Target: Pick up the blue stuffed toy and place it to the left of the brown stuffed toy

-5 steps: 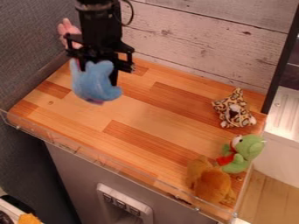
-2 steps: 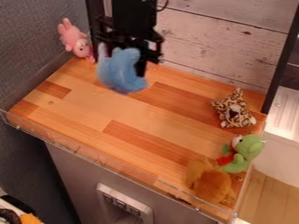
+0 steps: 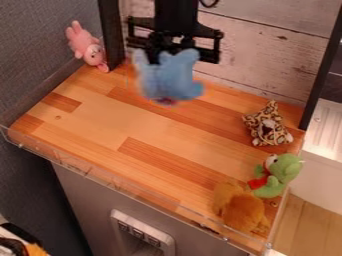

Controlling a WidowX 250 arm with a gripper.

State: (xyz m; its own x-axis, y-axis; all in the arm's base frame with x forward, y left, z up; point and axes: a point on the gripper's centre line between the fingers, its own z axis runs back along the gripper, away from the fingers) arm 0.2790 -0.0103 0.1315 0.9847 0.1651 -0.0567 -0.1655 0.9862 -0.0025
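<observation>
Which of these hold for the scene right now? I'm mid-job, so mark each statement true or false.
1. The jaws hold a blue plush toy above the wooden counter. True.
2. A spotted plush toy is farther from the camera than the green plush toy. True.
3. The pink plush toy is at the right end of the counter. False: it is by the back left corner, as the camera sees it.
4. An orange-brown plush toy is next to the green one. True.
5. The green plush toy has blue cloth at its front. False: the cloth is red.
</observation>
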